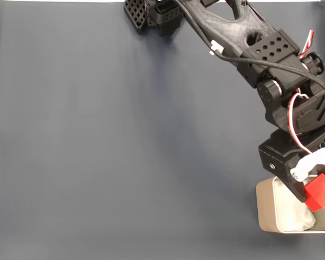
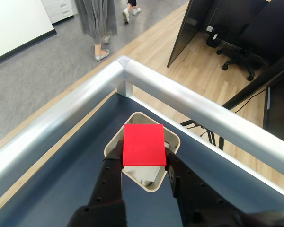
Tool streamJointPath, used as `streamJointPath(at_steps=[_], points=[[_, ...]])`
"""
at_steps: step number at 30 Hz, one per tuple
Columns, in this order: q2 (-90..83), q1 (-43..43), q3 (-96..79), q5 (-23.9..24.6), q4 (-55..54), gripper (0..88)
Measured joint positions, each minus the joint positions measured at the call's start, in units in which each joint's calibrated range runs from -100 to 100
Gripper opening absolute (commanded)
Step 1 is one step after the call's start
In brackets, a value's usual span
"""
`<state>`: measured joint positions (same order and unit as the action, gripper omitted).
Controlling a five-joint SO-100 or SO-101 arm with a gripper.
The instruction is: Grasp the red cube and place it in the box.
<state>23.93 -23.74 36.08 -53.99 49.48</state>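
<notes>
The red cube (image 1: 320, 194) (image 2: 143, 144) hangs above the box, and my gripper (image 1: 313, 190) (image 2: 143, 163) is shut on it. In the fixed view the beige box (image 1: 266, 208) sits at the lower right of the dark blue table, with white lining (image 1: 300, 219) showing inside. From the wrist view the box (image 2: 173, 139) lies directly under the cube, close to the table's corner. Two black fingers (image 1: 292, 187) press the cube's sides.
A silver metal rail (image 2: 180, 97) frames the table corner just beyond the box. The arm's base (image 1: 157, 13) stands at the top of the fixed view. The table (image 1: 124, 141) stretches bare to the left. A person's legs (image 2: 98, 23) stand on the floor beyond the rail.
</notes>
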Motion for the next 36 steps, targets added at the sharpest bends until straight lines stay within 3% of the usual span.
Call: streamJointPath(at_steps=[36], points=[[6.17,0.82,3.07,-0.49,-1.35,3.0]])
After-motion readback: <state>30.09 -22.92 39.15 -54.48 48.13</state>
